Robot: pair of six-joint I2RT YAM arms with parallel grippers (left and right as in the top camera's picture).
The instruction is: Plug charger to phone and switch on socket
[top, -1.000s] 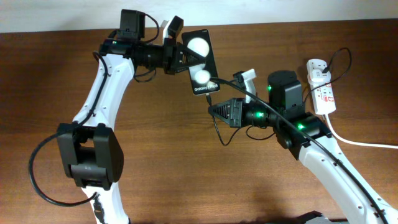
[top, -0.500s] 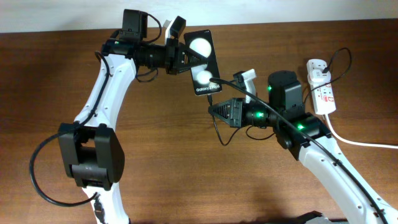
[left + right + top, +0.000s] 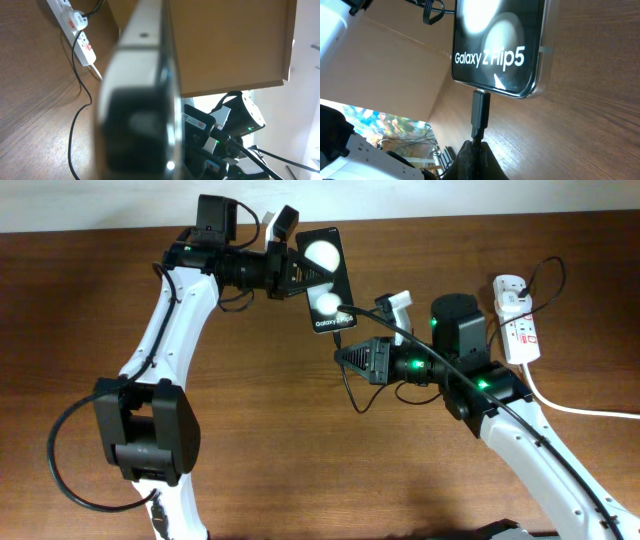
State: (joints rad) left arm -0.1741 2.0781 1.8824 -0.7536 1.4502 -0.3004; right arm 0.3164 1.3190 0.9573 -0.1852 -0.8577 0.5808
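The white words "Galaxy Z Flip5" are read in the right wrist view on the glossy black screen of the phone (image 3: 497, 45), printed across its near end. From overhead the same line is seen there, though too small to be read fully. The red marks on the socket (image 3: 520, 330), far right, cannot be read.

Bright, even light; blurry left-wrist foreground

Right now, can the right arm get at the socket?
Probably yes: the socket lies in the open on that side. But the right gripper is shut on the charger at the phone.
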